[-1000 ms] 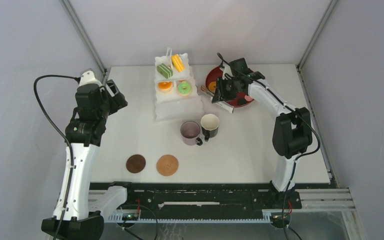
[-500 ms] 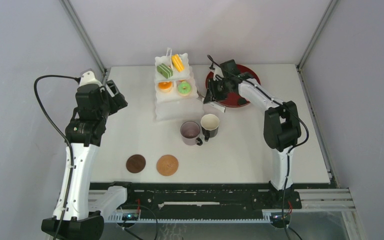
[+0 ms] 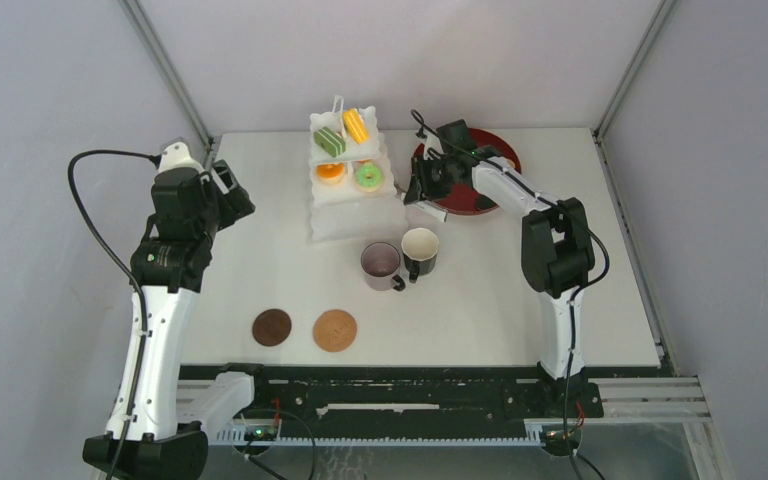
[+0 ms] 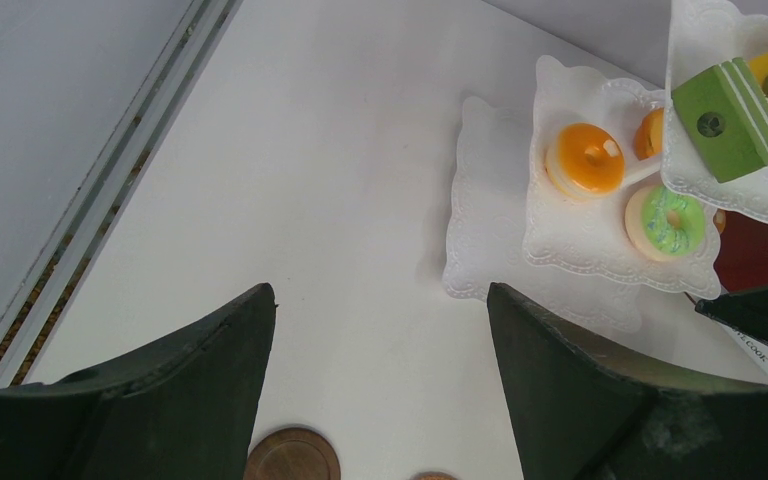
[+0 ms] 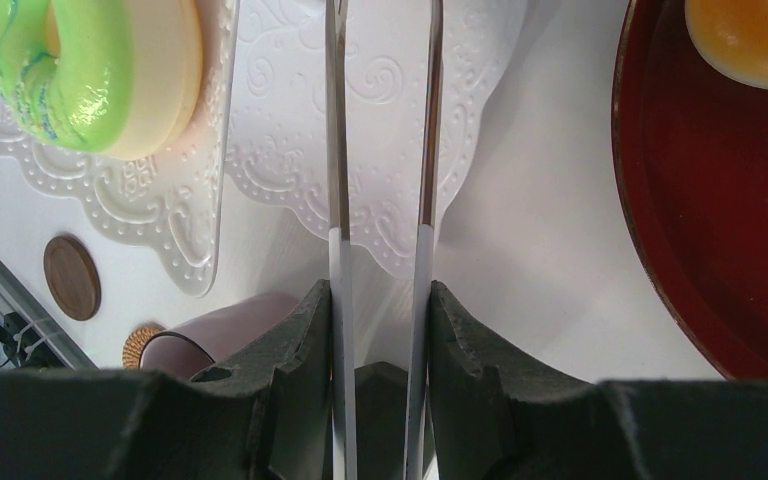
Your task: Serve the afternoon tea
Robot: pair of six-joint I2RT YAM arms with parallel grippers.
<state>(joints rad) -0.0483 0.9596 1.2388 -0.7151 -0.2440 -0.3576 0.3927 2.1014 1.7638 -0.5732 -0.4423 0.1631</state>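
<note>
A: Moved since one second ago, as for the right gripper: still partly above the dark red round tray, now just right of the white three-tier stand. Agree?

B: Agree. Closed narrowly on the long metal tongs, with both thin blades pressed between its jaws. Reaching with these blades over the lowest tier of the stand. Cannot tell about the tips, cut off in the wrist view.

A: And the left gripper?

B: Same place as before, well left of the stand. Spread wide, holding nothing.

A: Where to find the pastries?

B: On the top tier of the stand: green striped block cake and yellow cake. On the middle tier: orange ring pastry and green glazed ring pastry. Also one more orange pastry lying in the tray, right of the stand.

A: Mugs and coasters?

B: Just in front of the stand, close side by side and upright: mauve mug and black mug with white inside. Further in front of the stand, toward the arm bases: dark brown round coaster and lighter brown round coaster, near each other but apart.
</note>
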